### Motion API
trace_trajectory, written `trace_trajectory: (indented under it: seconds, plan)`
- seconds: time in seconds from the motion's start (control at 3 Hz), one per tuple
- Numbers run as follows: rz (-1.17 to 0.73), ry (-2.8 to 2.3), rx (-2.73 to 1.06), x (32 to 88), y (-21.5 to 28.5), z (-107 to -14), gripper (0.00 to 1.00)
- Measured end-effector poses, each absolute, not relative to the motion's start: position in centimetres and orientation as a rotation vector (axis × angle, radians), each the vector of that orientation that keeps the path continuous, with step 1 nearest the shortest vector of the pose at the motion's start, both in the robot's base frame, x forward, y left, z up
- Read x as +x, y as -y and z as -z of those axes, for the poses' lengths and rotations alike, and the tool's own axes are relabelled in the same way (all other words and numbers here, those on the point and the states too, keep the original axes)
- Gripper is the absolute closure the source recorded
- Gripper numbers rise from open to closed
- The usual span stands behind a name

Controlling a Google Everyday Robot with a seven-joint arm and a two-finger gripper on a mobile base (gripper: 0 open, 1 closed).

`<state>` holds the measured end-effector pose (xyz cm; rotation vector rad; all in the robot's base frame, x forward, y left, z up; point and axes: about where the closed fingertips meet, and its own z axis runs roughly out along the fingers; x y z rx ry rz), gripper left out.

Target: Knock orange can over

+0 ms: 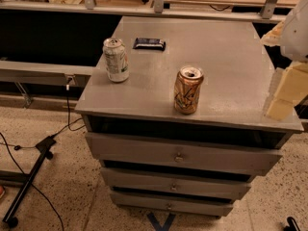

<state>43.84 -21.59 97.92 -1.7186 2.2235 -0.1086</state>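
The orange can [187,90] stands upright near the front edge of the grey cabinet top [226,57], a little right of the middle. It is shiny copper-orange with dark and pale graphics and an opened silver top. My gripper [284,93] is at the right edge of the view, over the right side of the cabinet top, well to the right of the can and apart from it. Its pale yellow fingers [279,107] point down and left.
A white-and-green can [116,59] stands upright at the left of the cabinet top. A dark snack bar [149,44] lies behind it. The cabinet has three drawers [179,155]. A black stand and cables [29,177] lie on the floor at left.
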Motion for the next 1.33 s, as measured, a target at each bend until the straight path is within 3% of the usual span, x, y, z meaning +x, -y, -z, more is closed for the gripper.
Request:
trace_trajectory:
  seconds: [0.33,0.67,1.0,1.33]
  plan:
    - [0.108,-2.223,-1.719,43.9,21.6,-97.9,0.0]
    - [-0.026,-2.15,-1.729,45.7,20.0,-97.2,0.0]
    - [-0.245,-1.977,-1.731,48.6,16.3,-95.4,0.0]
    - [-0.315,-1.811,-1.763,50.4,12.9,-95.1,0.0]
